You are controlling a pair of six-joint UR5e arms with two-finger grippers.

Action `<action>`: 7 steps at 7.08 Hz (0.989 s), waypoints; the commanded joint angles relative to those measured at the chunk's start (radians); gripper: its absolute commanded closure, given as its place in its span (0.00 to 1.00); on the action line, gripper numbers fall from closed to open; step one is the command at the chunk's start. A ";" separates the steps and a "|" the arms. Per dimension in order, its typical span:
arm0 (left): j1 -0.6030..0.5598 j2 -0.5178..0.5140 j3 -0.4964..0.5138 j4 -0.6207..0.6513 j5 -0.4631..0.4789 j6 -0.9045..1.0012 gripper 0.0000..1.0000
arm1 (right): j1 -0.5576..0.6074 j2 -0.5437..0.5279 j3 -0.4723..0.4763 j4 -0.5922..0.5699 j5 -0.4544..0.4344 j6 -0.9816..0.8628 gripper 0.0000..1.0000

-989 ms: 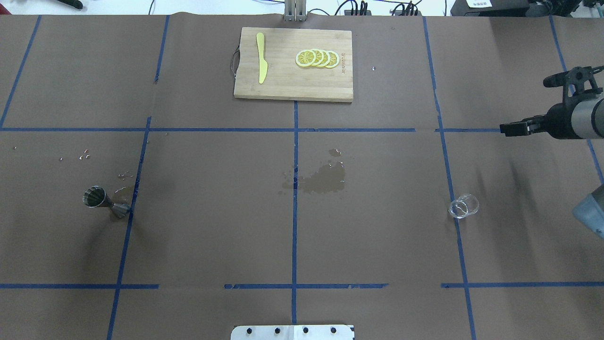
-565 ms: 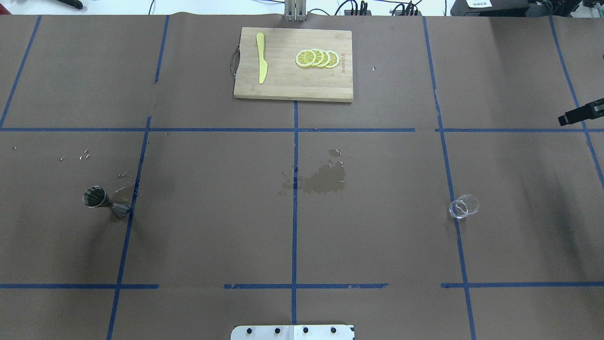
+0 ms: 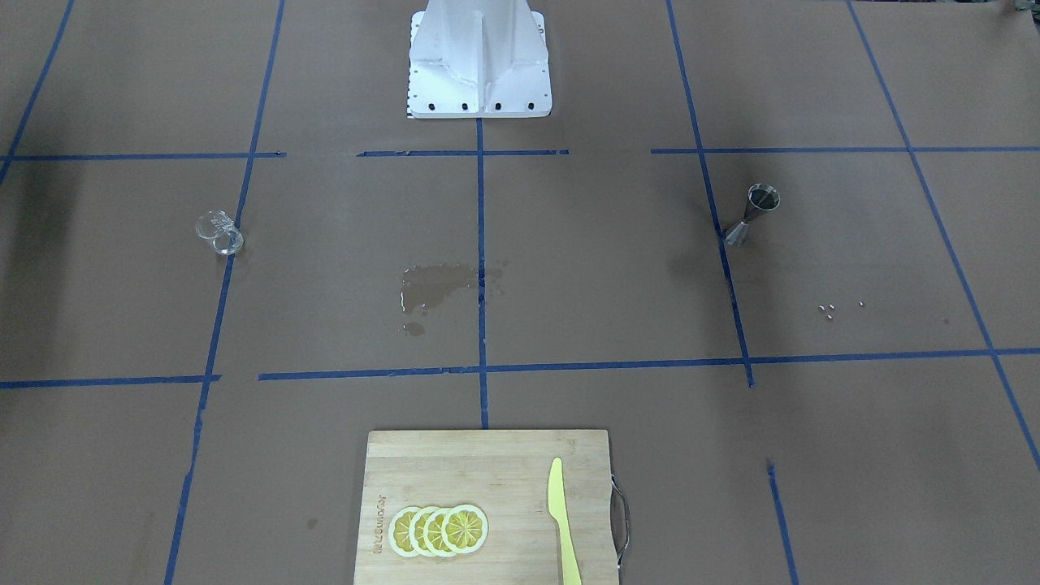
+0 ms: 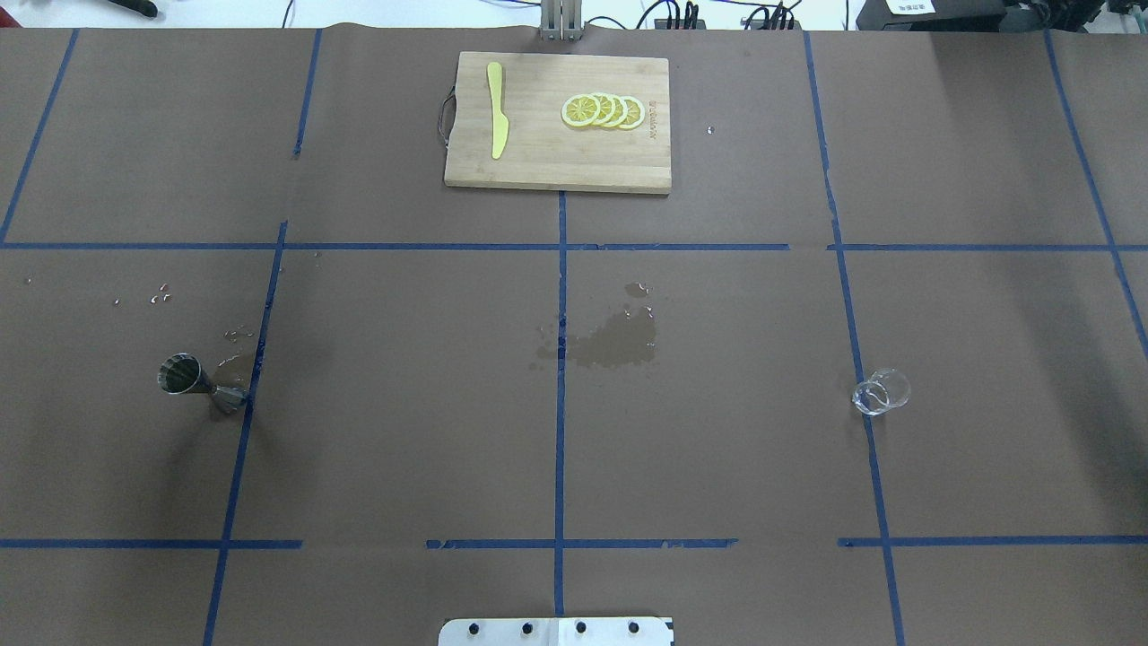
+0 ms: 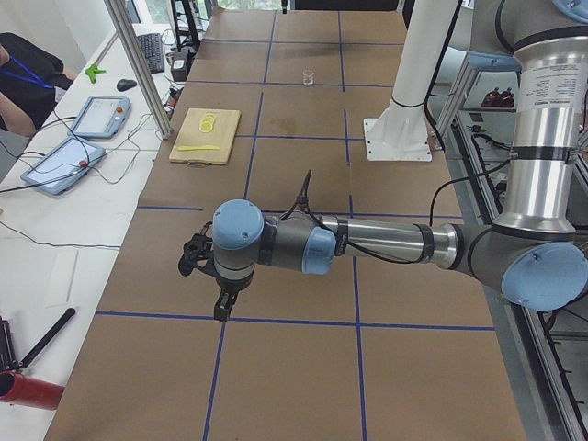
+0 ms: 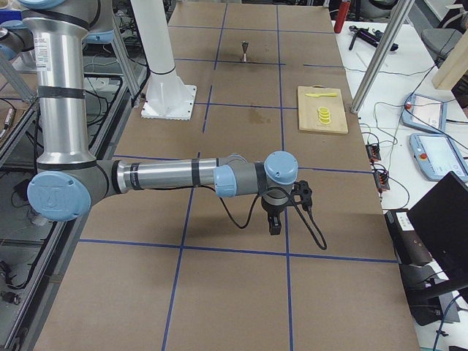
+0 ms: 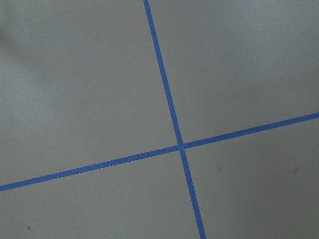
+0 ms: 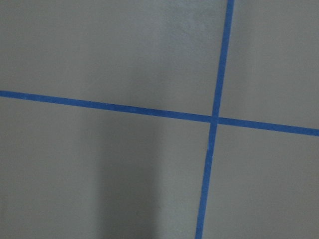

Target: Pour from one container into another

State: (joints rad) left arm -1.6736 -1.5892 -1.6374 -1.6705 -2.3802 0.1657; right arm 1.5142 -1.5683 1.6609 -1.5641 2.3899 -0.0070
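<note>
In the overhead view, the glass beaker (image 4: pixel 881 393) sits at the right of the frame, right beside a blue tape line (image 4: pixel 859 377). The steel jigger (image 4: pixel 202 386) stands well apart from it at the left, its foot touching another tape line. Neither arm appears in this view or in the front-facing one, where the sides swap: the beaker (image 3: pixel 219 233) is at the left and the jigger (image 3: pixel 751 215) at the right, with the white robot base (image 3: pixel 479 65) at top centre.

Both views show a dark wet stain (image 4: pixel 614 341) near the middle of the brown paper and small droplets (image 4: pixel 160 294) near the jigger. A wooden cutting board (image 4: pixel 556 161) carries fanned lemon slices (image 4: pixel 603 111) and a yellow knife (image 4: pixel 496 109).

Only the side views show the arms. In the left one, the left gripper (image 5: pixel 221 309) points down over the paper in the lower half of the frame. The beaker (image 5: pixel 310 77) is a tiny upright glass far off at the top. In the right one, the right gripper (image 6: pixel 274 227) likewise hangs over bare paper, with the jigger (image 6: pixel 245 51) upright at the top.

From these angles it cannot be told how far either pair of fingers is spread, though nothing is seen in them. Each wrist camera shows only paper and crossing tape.
</note>
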 commanded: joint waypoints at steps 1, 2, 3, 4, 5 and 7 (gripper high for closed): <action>0.000 0.000 0.005 0.000 -0.001 0.000 0.00 | 0.041 -0.022 0.004 -0.053 -0.026 -0.057 0.00; 0.000 0.002 0.007 -0.002 -0.005 0.000 0.00 | 0.052 -0.029 0.002 -0.051 -0.050 -0.057 0.00; 0.000 0.002 0.008 -0.002 -0.007 0.000 0.00 | 0.064 -0.039 0.005 -0.050 -0.058 -0.057 0.00; 0.000 0.002 -0.001 0.008 -0.010 0.000 0.00 | 0.066 -0.039 0.005 -0.048 -0.060 -0.057 0.00; 0.002 0.002 -0.001 0.002 -0.010 -0.006 0.00 | 0.066 -0.042 0.005 -0.048 -0.060 -0.057 0.00; 0.002 0.002 0.002 0.002 -0.008 -0.003 0.00 | 0.066 -0.044 0.005 -0.048 -0.055 -0.047 0.00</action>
State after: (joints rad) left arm -1.6723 -1.5877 -1.6376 -1.6692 -2.3888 0.1610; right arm 1.5795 -1.6119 1.6658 -1.6116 2.3314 -0.0610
